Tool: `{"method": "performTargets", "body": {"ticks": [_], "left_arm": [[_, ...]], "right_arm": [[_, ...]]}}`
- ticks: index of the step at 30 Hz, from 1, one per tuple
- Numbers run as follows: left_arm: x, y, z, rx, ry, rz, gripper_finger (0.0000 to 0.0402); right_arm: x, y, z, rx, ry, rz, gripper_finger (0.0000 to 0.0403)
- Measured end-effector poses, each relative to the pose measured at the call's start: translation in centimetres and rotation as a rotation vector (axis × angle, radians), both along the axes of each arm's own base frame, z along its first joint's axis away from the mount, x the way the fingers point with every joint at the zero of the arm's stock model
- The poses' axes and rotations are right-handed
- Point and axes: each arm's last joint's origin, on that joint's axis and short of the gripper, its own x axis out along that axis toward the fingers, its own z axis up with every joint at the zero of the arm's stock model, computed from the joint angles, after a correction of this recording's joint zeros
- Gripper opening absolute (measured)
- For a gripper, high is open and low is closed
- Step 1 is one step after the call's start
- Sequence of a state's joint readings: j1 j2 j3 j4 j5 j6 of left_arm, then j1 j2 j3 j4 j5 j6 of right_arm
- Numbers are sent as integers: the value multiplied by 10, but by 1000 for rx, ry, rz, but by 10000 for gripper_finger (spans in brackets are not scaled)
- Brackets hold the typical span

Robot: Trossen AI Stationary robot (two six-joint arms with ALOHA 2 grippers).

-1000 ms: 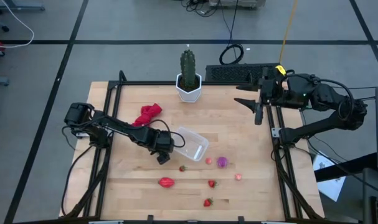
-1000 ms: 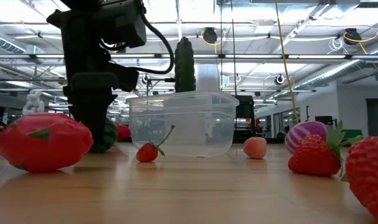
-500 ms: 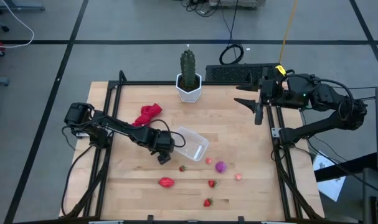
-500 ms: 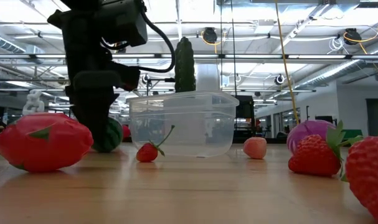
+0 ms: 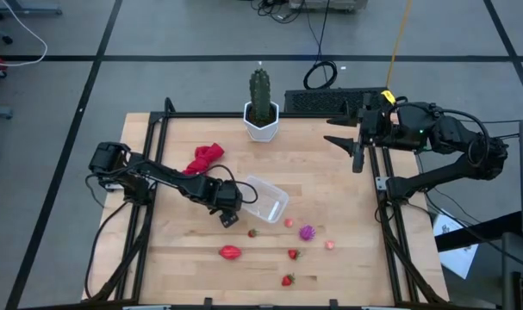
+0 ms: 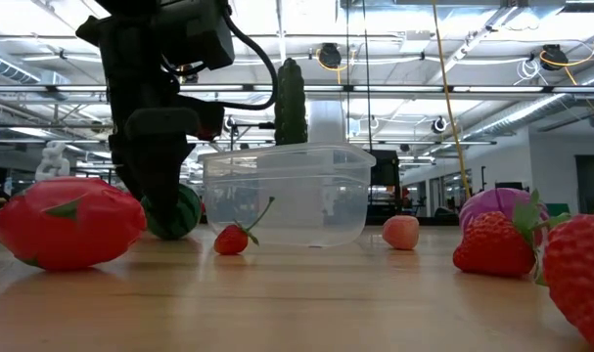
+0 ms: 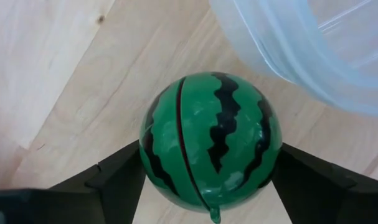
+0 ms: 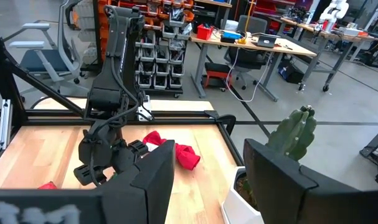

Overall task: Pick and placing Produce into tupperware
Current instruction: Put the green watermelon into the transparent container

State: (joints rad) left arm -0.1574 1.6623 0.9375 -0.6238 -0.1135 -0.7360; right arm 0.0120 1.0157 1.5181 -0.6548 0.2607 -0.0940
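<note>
watermelon ball point(image 7: 210, 142), green striped, sits clamped between the left tool's point(image 5: 226, 215) fingers point(image 7: 117, 180) still on the tabletop point(image 5: 330, 181), just beside the clear tupperware point(image 5: 265, 199). strawberries point(image 5: 293, 254), a red oval point(image 5: 231, 252) and a purple ball point(image 5: 308, 232) lie nearby. right tool point(image 5: 354, 148) hovers near the tabletop's right edge, fingers apart.

Your wooden desk point(image 5: 347, 198) is carrying the clear tupperware point(image 5: 265, 199), a red cloth point(image 5: 204, 158) and a potted cactus point(image 5: 260, 105); a red oval point(image 5: 231, 252), purple ball point(image 5: 308, 232), strawberries point(image 5: 293, 254) and pink bits point(image 5: 330, 244) are lying scattered nearby.
</note>
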Motion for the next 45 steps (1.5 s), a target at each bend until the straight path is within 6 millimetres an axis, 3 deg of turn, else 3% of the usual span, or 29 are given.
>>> {"method": "performTargets", "body": {"ticks": [10,20,36,42,45], "left_arm": [[-2,0,1,-12,9,7,288],[-11,0,8,-63,68,24,317],[-42,6,82,-99,-217,110,297],[-33,12,106,-119,-459,98,306],[-28,14,117,-93,-462,66,307]], "right_arm": [[0,0,0,0,0,0,183],[0,0,0,0,0,0,183],[0,0,0,-2,1,0,183],[2,0,2,-8,-16,1,183],[5,0,2,-20,-22,4,183]]}}
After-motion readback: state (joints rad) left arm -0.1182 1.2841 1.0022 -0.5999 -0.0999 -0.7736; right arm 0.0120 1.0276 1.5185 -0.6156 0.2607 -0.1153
